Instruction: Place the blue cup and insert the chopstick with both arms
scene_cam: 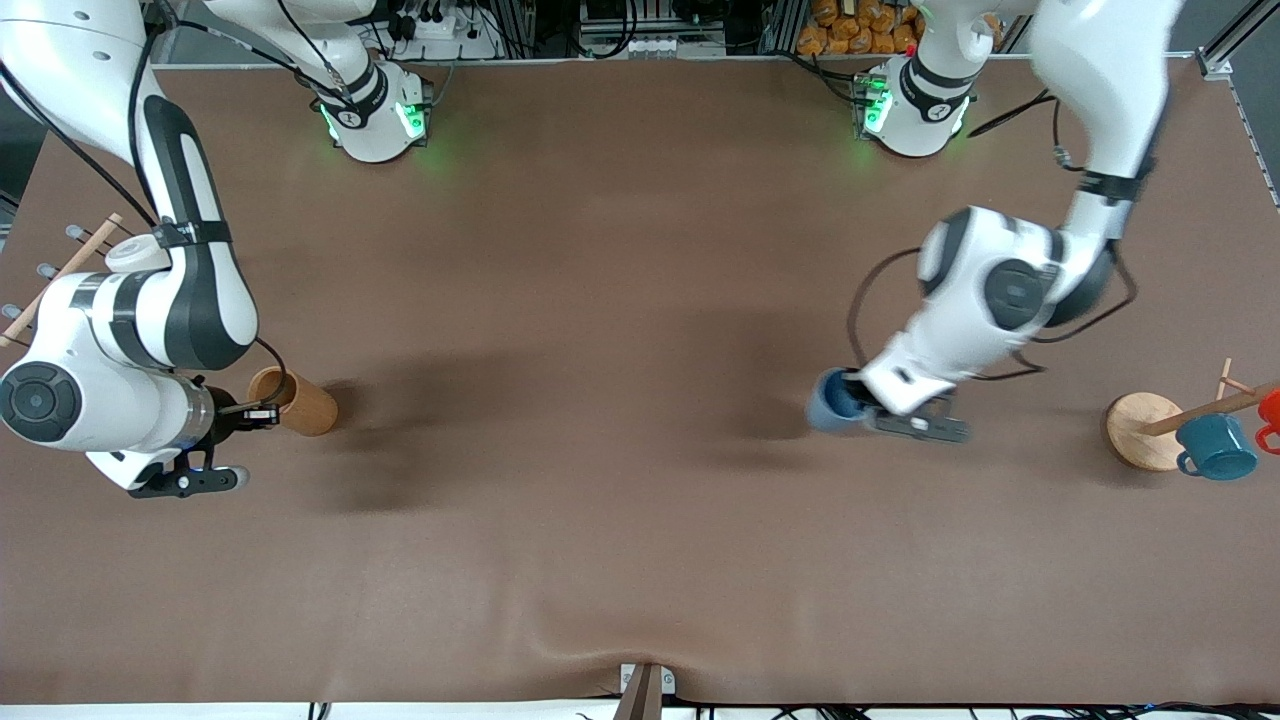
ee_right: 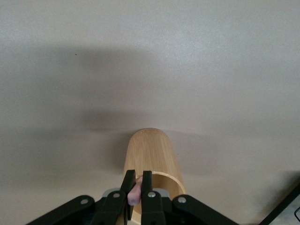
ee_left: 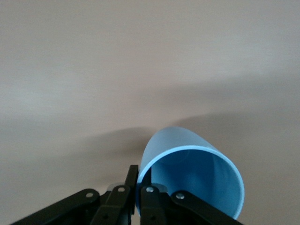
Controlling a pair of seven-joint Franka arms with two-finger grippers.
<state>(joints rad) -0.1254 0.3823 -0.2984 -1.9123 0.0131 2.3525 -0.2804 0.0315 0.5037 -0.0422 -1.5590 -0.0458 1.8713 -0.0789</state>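
My left gripper (scene_cam: 862, 403) is shut on the rim of the blue cup (scene_cam: 832, 400), one finger inside and one outside, and holds it tilted over the table toward the left arm's end. The left wrist view shows the cup (ee_left: 192, 173) with its open mouth toward the gripper (ee_left: 139, 172). My right gripper (scene_cam: 262, 412) is at the mouth of a brown wooden cup (scene_cam: 302, 404) at the right arm's end. In the right wrist view the gripper (ee_right: 137, 180) is shut on the pale pink chopstick (ee_right: 136, 191), whose tip sits at the wooden cup's (ee_right: 150, 150) mouth.
A rack with a round wooden base (scene_cam: 1140, 428) and a dowel holds a teal mug (scene_cam: 1215, 447) and a red mug (scene_cam: 1270, 412) at the left arm's end. Another rack's dowel (scene_cam: 60, 275) shows at the right arm's end. The brown mat (scene_cam: 600, 300) covers the table.
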